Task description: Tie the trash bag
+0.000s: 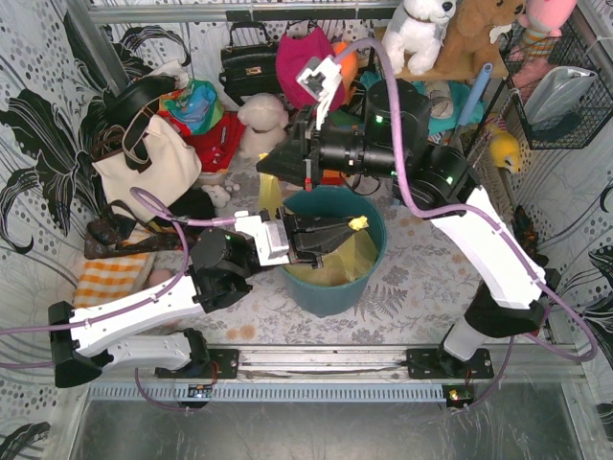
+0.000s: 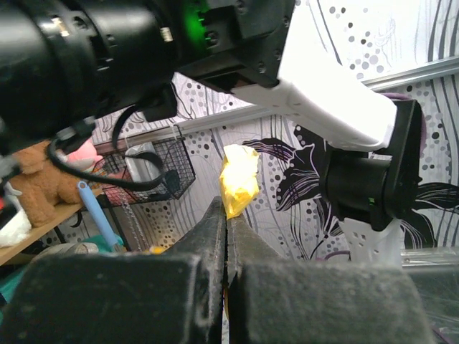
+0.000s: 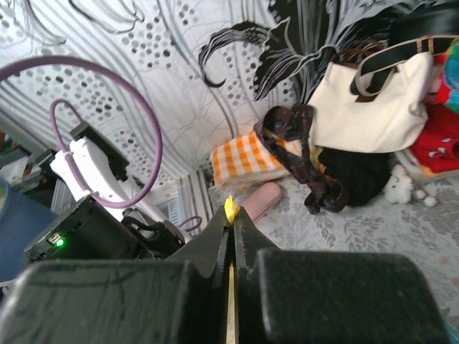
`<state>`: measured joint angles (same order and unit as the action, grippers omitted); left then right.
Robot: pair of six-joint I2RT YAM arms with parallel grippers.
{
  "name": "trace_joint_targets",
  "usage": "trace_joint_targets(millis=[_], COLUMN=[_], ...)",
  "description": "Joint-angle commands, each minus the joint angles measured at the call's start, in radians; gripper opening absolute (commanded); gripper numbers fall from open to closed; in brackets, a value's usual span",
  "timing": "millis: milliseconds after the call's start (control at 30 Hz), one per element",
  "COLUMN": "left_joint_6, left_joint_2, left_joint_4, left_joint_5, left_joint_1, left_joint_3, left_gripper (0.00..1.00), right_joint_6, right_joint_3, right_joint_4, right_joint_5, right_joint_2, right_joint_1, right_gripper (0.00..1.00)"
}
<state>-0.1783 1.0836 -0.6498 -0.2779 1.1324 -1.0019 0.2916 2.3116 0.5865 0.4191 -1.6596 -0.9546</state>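
Note:
The yellow trash bag (image 1: 337,265) sits inside the teal bucket (image 1: 330,287) at the table's middle. My left gripper (image 1: 352,226) reaches over the bucket from the left and is shut on a tuft of the bag's rim (image 1: 359,222). In the left wrist view the yellow tuft (image 2: 239,179) sticks out past the closed fingertips (image 2: 215,215). My right gripper (image 1: 268,169) is above the bucket's far left rim, shut on another yellow strip (image 1: 272,198) pulled up from the bag. In the right wrist view a yellow sliver (image 3: 229,208) shows between the closed jaws.
A cream tote bag (image 1: 148,165) and an orange checked cloth (image 1: 110,278) lie at left. A black handbag (image 1: 249,63), red bags and plush toys (image 1: 418,29) crowd the back. A wire basket (image 1: 563,86) hangs at right. A pink object (image 3: 262,201) lies on the table.

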Motion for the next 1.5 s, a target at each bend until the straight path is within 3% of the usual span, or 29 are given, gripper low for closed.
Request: trace_joint_targets(millis=[0, 200, 500, 1067, 1267, 1467], left_joint_6=[-0.032, -0.088, -0.091, -0.080, -0.079, -0.070], left_joint_2=[0.005, 0.036, 0.048, 0.003, -0.049, -0.061], left_joint_4=[-0.045, -0.065, -0.166, -0.258, -0.271, -0.204], left_joint_5=[0.072, 0.121, 0.216, 0.329, 0.228, 0.128], left_joint_1=[0.004, 0.003, 0.003, 0.002, 0.001, -0.001], left_joint_3=[-0.053, -0.096, -0.055, 0.032, 0.101, 0.079], left_gripper=[0.00, 0.00, 0.00, 0.00, 0.00, 0.00], right_joint_6=[0.041, 0.155, 0.322, 0.537, 0.528, 0.459], right_joint_3=[-0.039, -0.095, -0.349, -0.829, -0.862, -0.773], right_joint_4=[-0.109, -0.108, -0.165, -0.325, -0.360, -0.379], right_joint_5=[-0.149, -0.328, -0.535, -0.682, -0.719, -0.731], right_joint_2=[0.084, 0.124, 0.277, 0.584, 0.605, 0.539], right_joint_1=[-0.006, -0.007, -0.006, -0.007, -0.007, -0.006], right_gripper=[0.00, 0.00, 0.00, 0.00, 0.00, 0.00])
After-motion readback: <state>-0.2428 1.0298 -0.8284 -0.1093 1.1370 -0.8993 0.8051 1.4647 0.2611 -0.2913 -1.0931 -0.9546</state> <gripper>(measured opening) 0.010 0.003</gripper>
